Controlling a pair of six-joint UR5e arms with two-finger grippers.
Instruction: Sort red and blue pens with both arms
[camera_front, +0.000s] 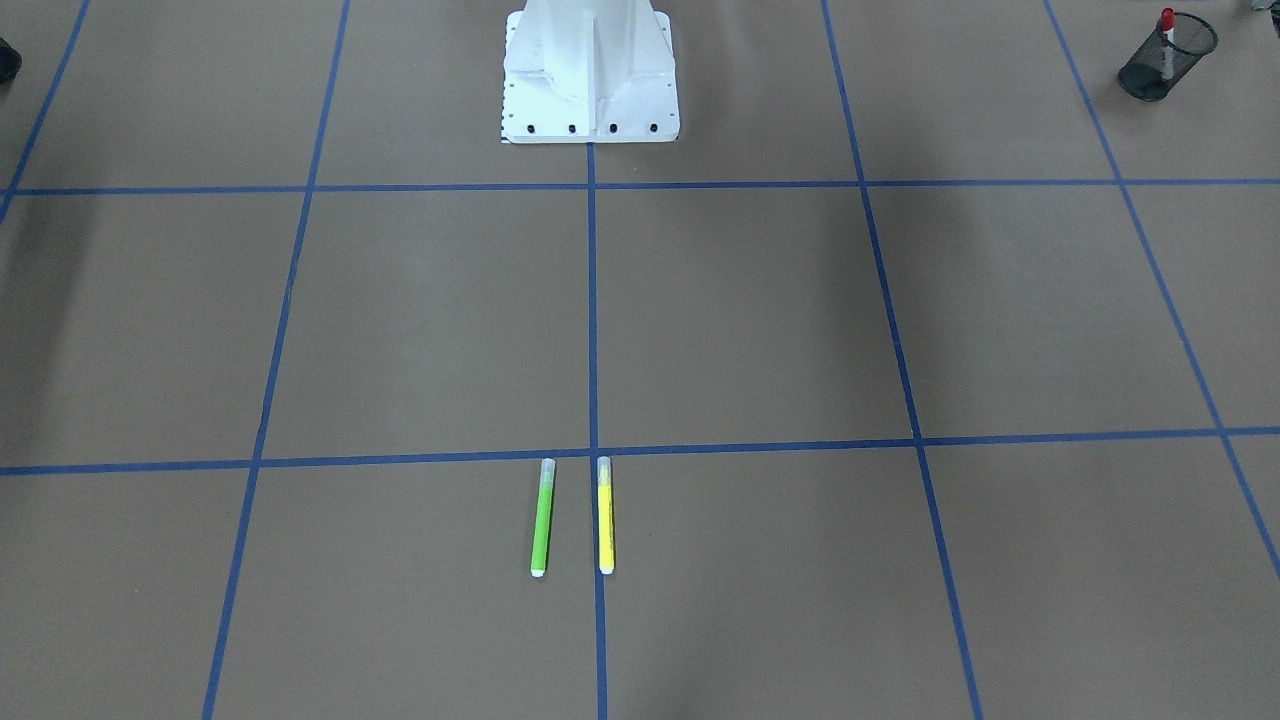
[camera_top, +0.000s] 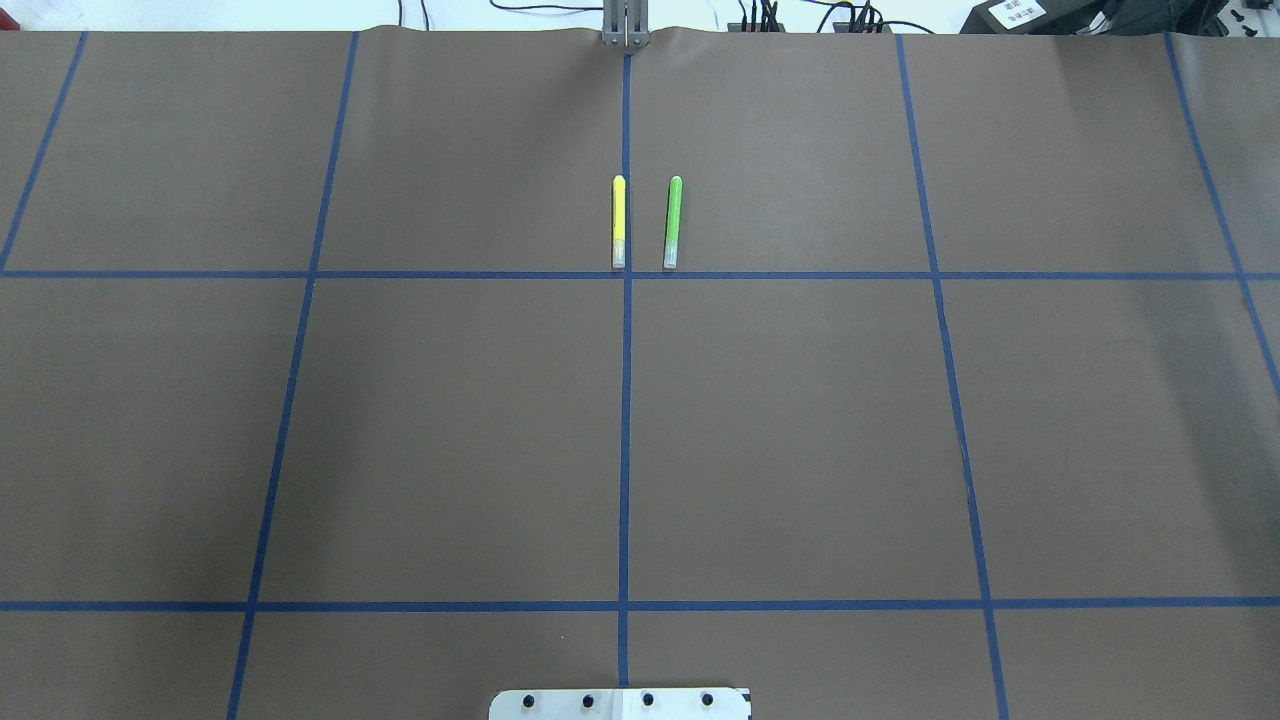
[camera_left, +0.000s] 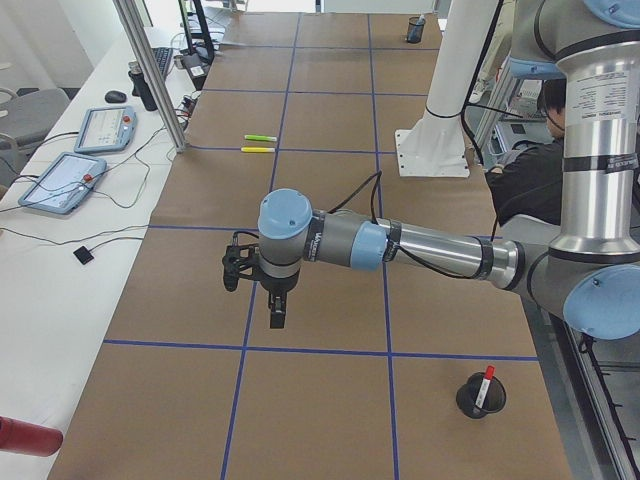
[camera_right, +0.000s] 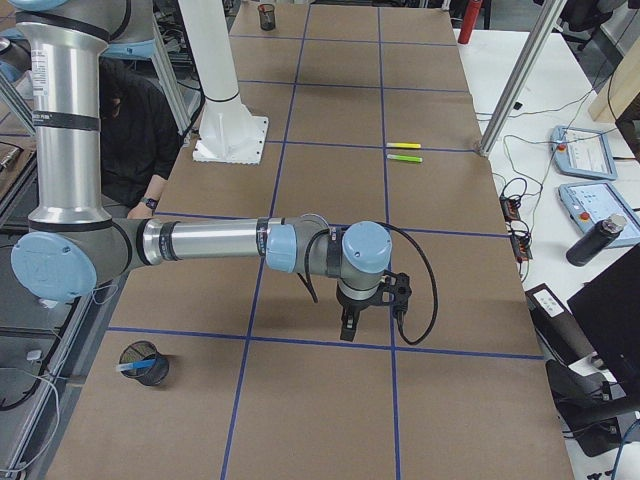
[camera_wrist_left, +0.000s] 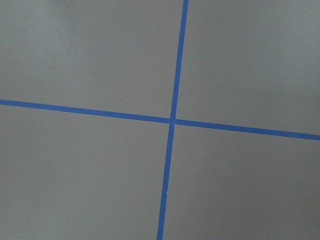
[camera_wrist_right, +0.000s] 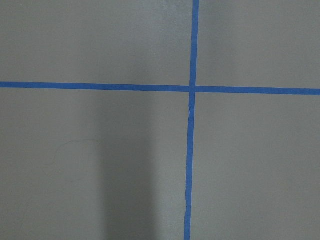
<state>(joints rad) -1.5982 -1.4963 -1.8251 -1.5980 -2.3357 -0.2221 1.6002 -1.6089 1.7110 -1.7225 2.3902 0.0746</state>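
Observation:
The red pen (camera_front: 1167, 42) stands upright in a black mesh cup (camera_front: 1160, 62) at the table's corner on my left; the exterior left view shows the same red pen (camera_left: 485, 385) near the front. The blue pen (camera_right: 133, 368) leans in another mesh cup (camera_right: 144, 362) on my right side. My left gripper (camera_left: 277, 315) hangs over the tape grid near the left end, and my right gripper (camera_right: 347, 328) hangs likewise at the other end. Both show only in the side views, and both are open. Each wrist view holds only brown paper and a blue tape cross.
A green marker (camera_top: 673, 222) and a yellow marker (camera_top: 619, 222) lie side by side at the far middle of the table. The white pedestal (camera_front: 590, 75) stands at the robot's side. A person (camera_left: 540, 150) sits behind it. Tablets (camera_left: 65, 180) lie on the side bench.

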